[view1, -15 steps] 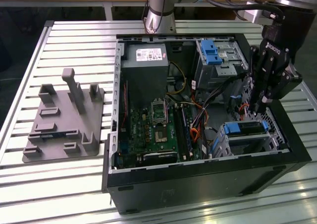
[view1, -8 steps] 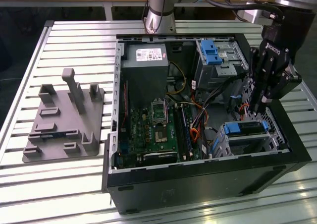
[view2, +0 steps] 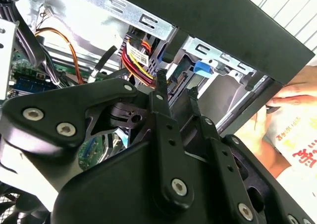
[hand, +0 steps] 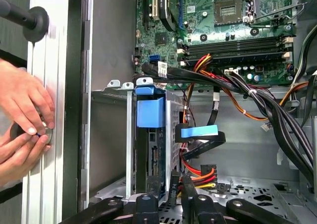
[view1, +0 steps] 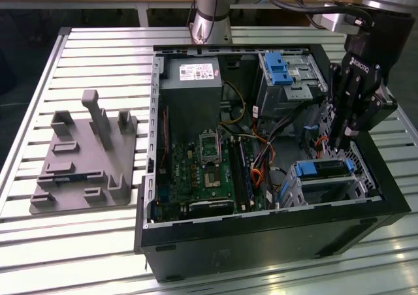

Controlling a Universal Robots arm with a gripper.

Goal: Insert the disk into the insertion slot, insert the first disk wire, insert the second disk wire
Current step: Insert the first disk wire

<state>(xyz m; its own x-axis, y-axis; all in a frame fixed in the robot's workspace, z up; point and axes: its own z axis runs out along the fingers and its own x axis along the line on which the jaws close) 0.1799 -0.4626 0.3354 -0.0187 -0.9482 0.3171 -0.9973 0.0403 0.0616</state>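
Closest in, the gripper point(view1: 339, 138) hangs just above the drive cage point(view1: 320, 190), at the end of the computer case point(view1: 261, 243) toward the exterior view's right. Its fingers point(view2: 161, 83) are parted by a narrow gap with nothing held between them. The disk point(hand: 150, 112) looks already seated in the cage, blue frame showing at the mouth, so I'd call step one done. The wires look like what's left: a flat cable with a blue tag point(hand: 198, 131) loops loose just beside the cage, and a red, yellow and orange bundle point(hand: 198, 173) sits right by the fingertips. I can't tell if either is plugged in. Room is tight here, with the cage wall on one side, black cable runs on the other and the case rim close by. A person's hands point(hand: 25, 115) hold something small beyond that rim. Farther off are the motherboard point(view1: 202, 171), the blue-latched bay point(view1: 277, 70) and a grey fixture plate point(view1: 78, 171) toward the table's opposite edge.
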